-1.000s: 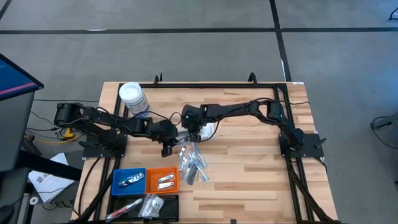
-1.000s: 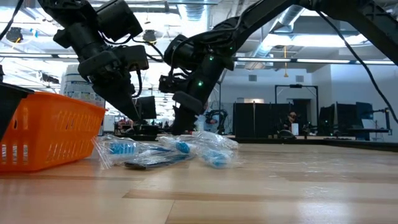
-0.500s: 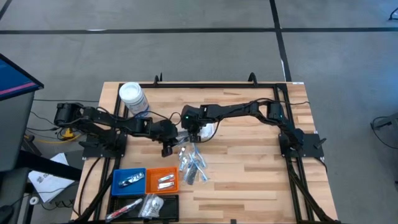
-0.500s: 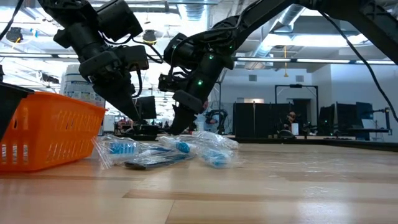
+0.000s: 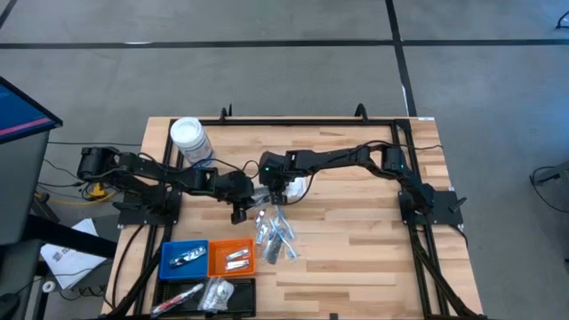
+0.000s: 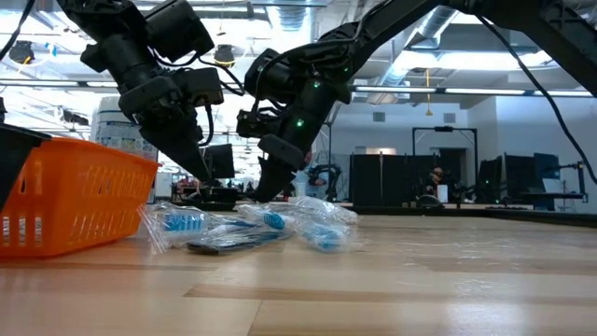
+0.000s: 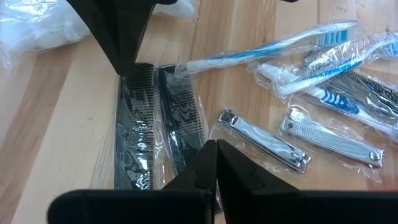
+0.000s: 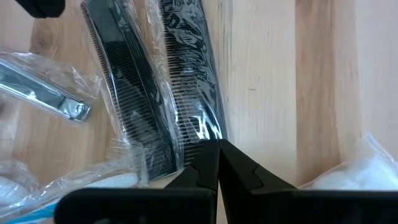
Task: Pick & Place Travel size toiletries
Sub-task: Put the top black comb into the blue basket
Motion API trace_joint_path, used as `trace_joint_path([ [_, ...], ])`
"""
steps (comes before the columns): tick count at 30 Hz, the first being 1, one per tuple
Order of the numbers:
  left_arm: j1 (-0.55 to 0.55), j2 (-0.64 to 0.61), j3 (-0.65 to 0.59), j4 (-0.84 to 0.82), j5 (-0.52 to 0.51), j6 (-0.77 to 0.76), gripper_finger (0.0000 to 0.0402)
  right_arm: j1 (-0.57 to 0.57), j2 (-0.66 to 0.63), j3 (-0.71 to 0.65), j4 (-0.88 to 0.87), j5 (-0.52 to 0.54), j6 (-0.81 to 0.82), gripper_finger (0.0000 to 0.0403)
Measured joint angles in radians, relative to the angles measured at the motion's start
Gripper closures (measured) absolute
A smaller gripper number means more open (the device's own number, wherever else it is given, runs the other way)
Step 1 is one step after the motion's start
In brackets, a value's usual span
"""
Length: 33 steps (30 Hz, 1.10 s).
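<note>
Roughly, near to far across the counter point(image 5: 356, 249):
Near trays: blue tray point(image 5: 184, 258), orange tray point(image 5: 233, 257) and black tray point(image 5: 204, 294) sat at the near left corner, each with small wrapped items inside.
Toiletry pile: travel size toiletries point(image 5: 274, 233) lay loose mid-counter, just beyond the orange tray; wrapped toothbrushes point(image 7: 323, 59), nail clippers point(image 7: 264, 140) and two black combs point(image 7: 158, 137) showed in the left wrist view.
Combs: lay side by side, each in clear wrap, at the far edge of the pile, between the two grippers.
Left gripper: left gripper point(image 5: 238, 213) was low over the counter at the pile's far left edge; jaws pressed together at the tips with nothing between them, hovering over the combs and clippers.
Right gripper: right gripper point(image 5: 276, 196) was just beside the left one, at the pile's far end; jaws closed to a point at the end of one comb point(image 8: 193, 81), cannot tell if they pinched its wrapper.
White packet: soft white packet point(image 8: 354, 168) lay just past the combs.
Jar: white-lidded clear jar point(image 5: 189, 140) stood at the far left.
</note>
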State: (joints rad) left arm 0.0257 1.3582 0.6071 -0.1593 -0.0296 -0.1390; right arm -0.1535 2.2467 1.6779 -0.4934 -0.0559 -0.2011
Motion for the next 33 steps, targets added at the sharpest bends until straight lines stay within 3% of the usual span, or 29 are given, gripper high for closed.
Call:
trace_joint_path([
  [19, 0.000, 0.000, 0.000, 0.004, 0.000, 0.000, 0.0400, -0.023, 0.036, 0.005, -0.008, -0.006, -0.006, 0.0403],
  [33, 0.000, 0.000, 0.000, 0.003, -0.023, 0.002, 0.0400, -0.055, 0.042, 0.022, -0.038, -0.054, 0.123, 0.0403],
])
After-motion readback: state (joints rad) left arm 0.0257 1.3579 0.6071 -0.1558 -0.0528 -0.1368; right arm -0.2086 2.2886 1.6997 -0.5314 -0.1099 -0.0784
